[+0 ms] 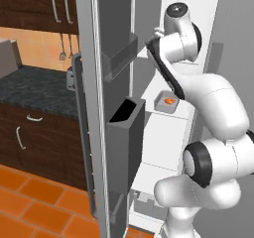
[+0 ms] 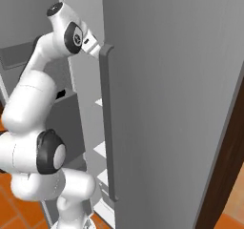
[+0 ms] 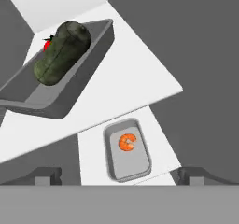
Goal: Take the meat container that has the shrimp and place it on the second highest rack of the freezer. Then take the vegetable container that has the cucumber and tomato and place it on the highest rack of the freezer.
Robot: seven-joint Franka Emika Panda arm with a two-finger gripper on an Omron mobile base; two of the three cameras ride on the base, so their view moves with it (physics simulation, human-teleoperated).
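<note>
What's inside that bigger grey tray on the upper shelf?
The vegetable container holds a dark-green cucumber lying along it. Behind it peeks a bit of red tomato; the cucumber covers most of it.

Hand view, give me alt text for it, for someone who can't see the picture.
Looking down into the white freezer interior: a grey vegetable container with a dark-green cucumber and a partly hidden red tomato sits on a shelf. On the shelf below lies the smaller meat container holding an orange shrimp. The open gripper holds nothing.
</note>
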